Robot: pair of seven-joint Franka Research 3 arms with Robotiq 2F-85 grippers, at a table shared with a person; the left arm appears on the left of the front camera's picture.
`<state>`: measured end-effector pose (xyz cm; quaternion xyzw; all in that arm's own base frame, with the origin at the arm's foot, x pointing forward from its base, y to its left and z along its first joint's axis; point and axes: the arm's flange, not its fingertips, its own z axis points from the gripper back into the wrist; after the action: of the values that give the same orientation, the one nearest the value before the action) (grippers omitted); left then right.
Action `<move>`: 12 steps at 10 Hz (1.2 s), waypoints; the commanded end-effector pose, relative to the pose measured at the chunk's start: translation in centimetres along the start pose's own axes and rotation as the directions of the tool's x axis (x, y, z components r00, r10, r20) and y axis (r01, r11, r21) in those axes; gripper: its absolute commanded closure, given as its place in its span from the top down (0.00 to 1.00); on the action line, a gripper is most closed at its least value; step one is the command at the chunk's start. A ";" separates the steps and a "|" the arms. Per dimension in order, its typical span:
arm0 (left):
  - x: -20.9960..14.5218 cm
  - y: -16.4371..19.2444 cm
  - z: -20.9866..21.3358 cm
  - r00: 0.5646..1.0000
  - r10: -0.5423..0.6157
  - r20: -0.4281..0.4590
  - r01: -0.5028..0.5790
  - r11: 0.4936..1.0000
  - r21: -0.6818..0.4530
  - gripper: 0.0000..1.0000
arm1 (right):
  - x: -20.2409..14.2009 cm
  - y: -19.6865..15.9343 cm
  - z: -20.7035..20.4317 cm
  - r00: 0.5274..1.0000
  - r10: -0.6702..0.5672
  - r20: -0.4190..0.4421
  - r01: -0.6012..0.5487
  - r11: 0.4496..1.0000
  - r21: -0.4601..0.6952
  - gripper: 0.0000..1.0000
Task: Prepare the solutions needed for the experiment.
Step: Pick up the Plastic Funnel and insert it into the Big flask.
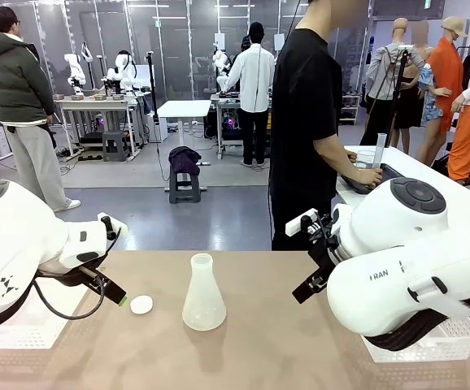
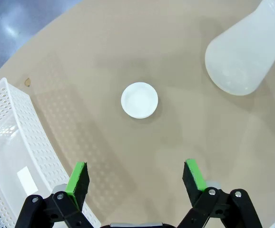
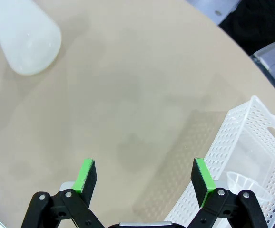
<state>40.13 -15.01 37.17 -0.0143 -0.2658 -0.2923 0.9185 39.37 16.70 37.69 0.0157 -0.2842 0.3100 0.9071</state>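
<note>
A frosted white conical flask (image 1: 203, 296) (image 2: 244, 57) (image 3: 28, 40) stands upright in the middle of the tan table (image 1: 259, 357). The solutions are out of view; I cannot make out any liquid in the flask. Left of it lies a small white round stopper (image 1: 141, 305) (image 2: 139, 100). My left gripper (image 1: 109, 284) (image 2: 136, 173) hovers open just short of the stopper, its green pads apart and nothing between them. Right of the flask, my right gripper (image 1: 310, 256) (image 3: 146, 173) hangs open over bare table.
A white perforated basket (image 1: 15, 329) (image 2: 14, 142) sits at the table's left edge, and another (image 1: 430, 345) (image 3: 251, 142) at the right holds a white funnel-like piece (image 3: 240, 183). A person in black (image 1: 308, 122) stands at the far side, turned to a side table.
</note>
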 end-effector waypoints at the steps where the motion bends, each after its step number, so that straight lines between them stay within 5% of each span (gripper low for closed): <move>1: 0.1 -0.4 2.8 0.997 0.045 0.056 -0.042 0.997 -0.059 1.00 | 0.3 0.0 4.2 0.972 -0.219 0.090 0.214 0.975 0.058 1.00; 4: 0.5 0.4 9.5 0.958 0.224 0.177 -0.170 0.945 -0.280 1.00 | 1.0 -2.0 10.7 0.832 -0.536 0.141 0.502 0.837 0.217 1.00; 6: 0.4 1.3 12.2 0.909 0.369 0.195 -0.266 0.872 -0.411 1.00 | 0.8 -3.4 13.7 0.689 -0.715 0.122 0.644 0.681 0.348 1.00; 8: 0.0 2.1 13.5 0.875 0.465 0.135 -0.304 0.744 -0.595 1.00 | -0.3 -4.4 15.6 0.588 -0.808 0.050 0.697 0.536 0.477 1.00; 9: 0.1 2.5 13.4 0.857 0.509 0.088 -0.311 0.644 -0.699 1.00 | -0.8 -4.9 16.2 0.518 -0.854 -0.051 0.722 0.405 0.561 1.00; 12: -0.1 3.0 12.9 0.809 0.587 -0.024 -0.381 0.494 -0.781 1.00 | -2.5 -6.2 16.0 0.457 -0.871 -0.178 0.737 0.259 0.624 1.00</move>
<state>34.60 -10.42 49.15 -0.4912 -0.2234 -0.1113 0.8345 33.83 8.05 52.83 0.4745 -0.2223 -0.1218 0.8430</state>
